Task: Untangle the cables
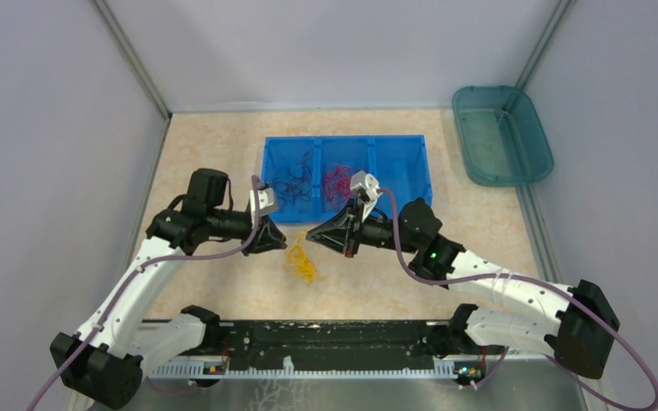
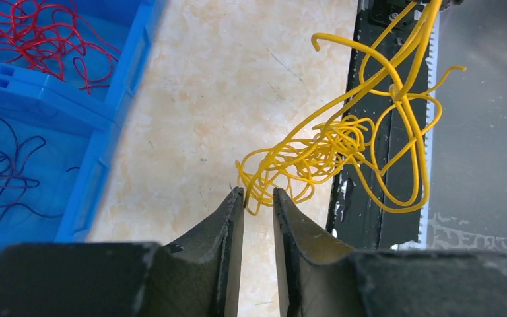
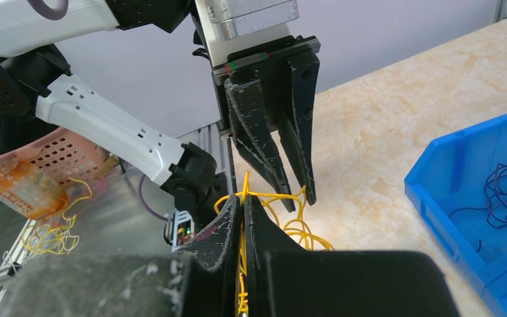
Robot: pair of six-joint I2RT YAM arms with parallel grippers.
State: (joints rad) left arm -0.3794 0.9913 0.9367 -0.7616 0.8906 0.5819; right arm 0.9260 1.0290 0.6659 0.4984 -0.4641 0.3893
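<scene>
A tangle of yellow cables lies between my two grippers in front of the blue bin. My right gripper is shut on a yellow strand, and the bundle trails down from it. My left gripper is open with a narrow gap, and a yellow loop sits at its fingertips beside the left finger. In the top view the left gripper and the right gripper face each other closely. Dark cables fill the bin's left compartment and red cables its middle one.
The blue three-part bin stands behind the grippers, its right compartment bare. A teal tub sits at the back right. A black rail runs along the near edge. A pink basket shows off to the left in the right wrist view.
</scene>
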